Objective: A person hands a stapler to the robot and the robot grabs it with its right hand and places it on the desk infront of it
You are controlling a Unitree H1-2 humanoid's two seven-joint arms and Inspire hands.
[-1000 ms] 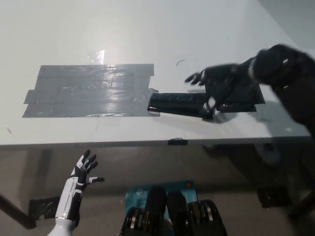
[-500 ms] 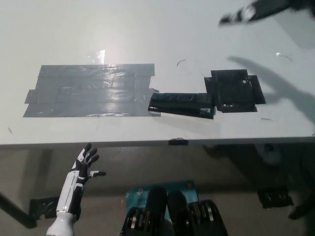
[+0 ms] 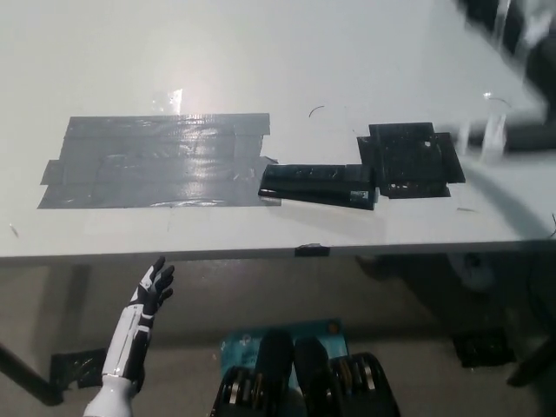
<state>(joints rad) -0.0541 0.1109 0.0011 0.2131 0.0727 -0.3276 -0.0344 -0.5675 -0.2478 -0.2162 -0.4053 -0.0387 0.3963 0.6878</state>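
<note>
The black stapler (image 3: 318, 184) lies flat on the white desk (image 3: 261, 61), right of centre near the front edge, with nothing touching it. Its right end meets a black tape patch (image 3: 408, 158). My black right arm (image 3: 523, 135) is only a motion-blurred streak at the right edge, well clear of the stapler, and its hand cannot be made out. Another dark blur (image 3: 508, 19) crosses the top right corner. My white left hand (image 3: 149, 297) rests open below the desk's front edge at the lower left.
A large grey tape patch (image 3: 156, 162) covers the desk to the left of the stapler. A small dark tab (image 3: 312, 251) sits on the desk's front edge. The floor and dark objects show below the desk.
One second ago my right hand was over the stapler's right end. It then lifted away to the upper right and is now a blur at the right edge. The stapler stays on the desk.
</note>
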